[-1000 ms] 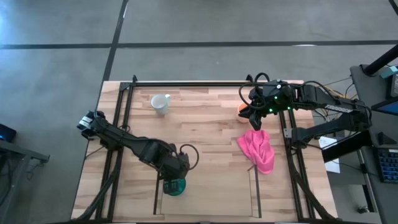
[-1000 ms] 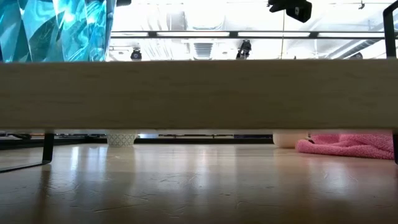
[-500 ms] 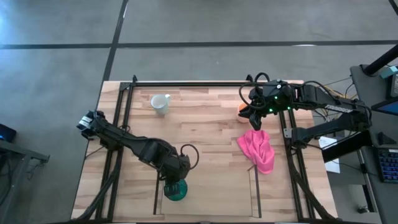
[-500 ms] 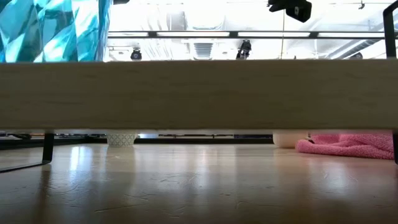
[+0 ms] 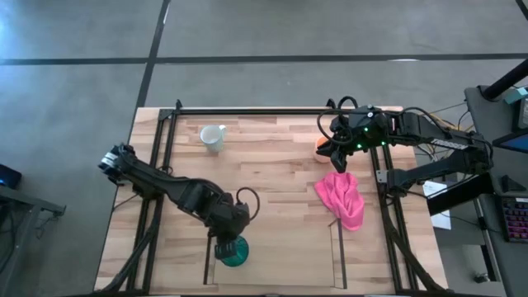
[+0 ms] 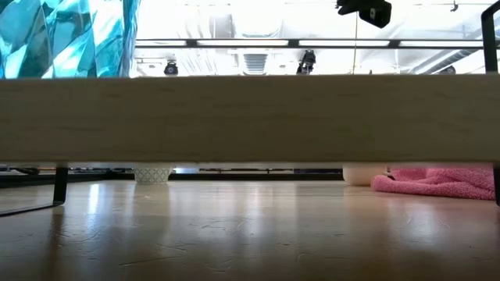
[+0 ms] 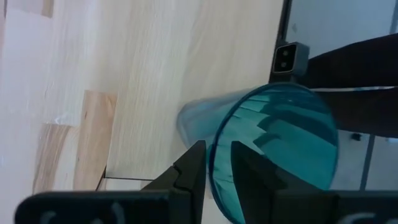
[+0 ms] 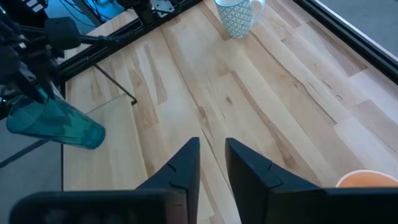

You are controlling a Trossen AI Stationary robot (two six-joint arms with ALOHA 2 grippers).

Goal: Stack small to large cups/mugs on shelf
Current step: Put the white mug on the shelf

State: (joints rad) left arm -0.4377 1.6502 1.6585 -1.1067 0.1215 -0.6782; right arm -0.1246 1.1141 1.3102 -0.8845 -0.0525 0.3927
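My left gripper (image 5: 229,238) is shut on the teal-green ribbed tumbler (image 5: 234,252), over the table's near edge by the shelf's left dark panel (image 5: 207,262). The tumbler also shows in the left wrist view (image 7: 280,146), the right wrist view (image 8: 57,123) and at the low view's top left (image 6: 70,37). The white mug (image 5: 213,137) stands on its base at the far left. My right gripper (image 5: 333,153) is shut and empty at the far right, beside the orange mug (image 5: 320,143), which it partly hides. The shelf bay (image 5: 272,264) lies between two dark panels. My left gripper pinches the tumbler's rim (image 7: 214,163), one finger (image 7: 249,177) inside the mouth and one finger (image 7: 191,169) outside. The tumbler is lifted clear of the table and held mouth up.
A pink cloth (image 5: 341,200) lies crumpled on the table's right half, its near end at the shelf's right panel (image 5: 341,252). Black frame rails (image 5: 162,140) run along both sides and the far edge. A light wooden board (image 6: 250,117) crosses the low view.
My left gripper has gone a little toward the table's near edge with the tumbler, which stays lifted and mouth up.
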